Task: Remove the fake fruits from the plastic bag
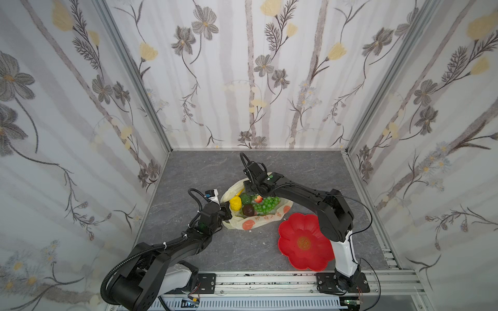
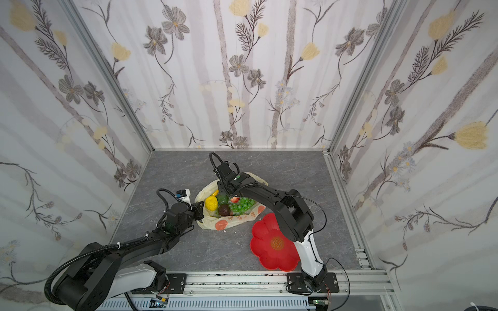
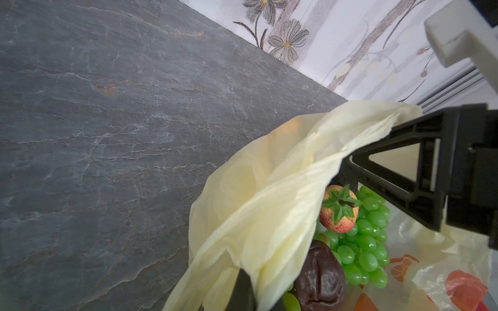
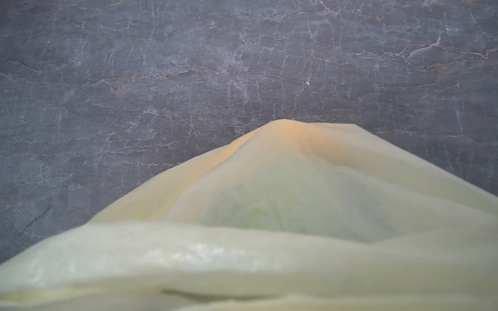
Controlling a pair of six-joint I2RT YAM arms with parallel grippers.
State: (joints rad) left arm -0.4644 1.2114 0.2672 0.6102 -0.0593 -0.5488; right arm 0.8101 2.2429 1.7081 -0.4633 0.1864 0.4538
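Note:
The plastic bag (image 1: 258,219) (image 2: 237,219) lies open at mid-table with the fake fruits inside: a bumpy yellow fruit (image 1: 235,203), a dark green one (image 1: 245,199), a strawberry (image 1: 258,199) (image 3: 340,212), a green grape bunch (image 1: 266,203) (image 3: 366,247) and a blackish-brown fruit (image 1: 248,209) (image 3: 320,280). My left gripper (image 1: 227,212) is shut on the bag's left rim, and the film (image 3: 264,204) drapes over its dark finger (image 3: 241,292). My right gripper (image 1: 249,190) reaches into the bag's far side. Bag film (image 4: 269,242) hides its fingertips in the right wrist view.
A red flower-shaped dish (image 1: 299,242) (image 2: 269,250) sits to the right of the bag, partly under the right arm. Flowered walls enclose the grey stone-patterned table (image 1: 204,250) on three sides. A metal rail (image 1: 269,280) runs along the front edge.

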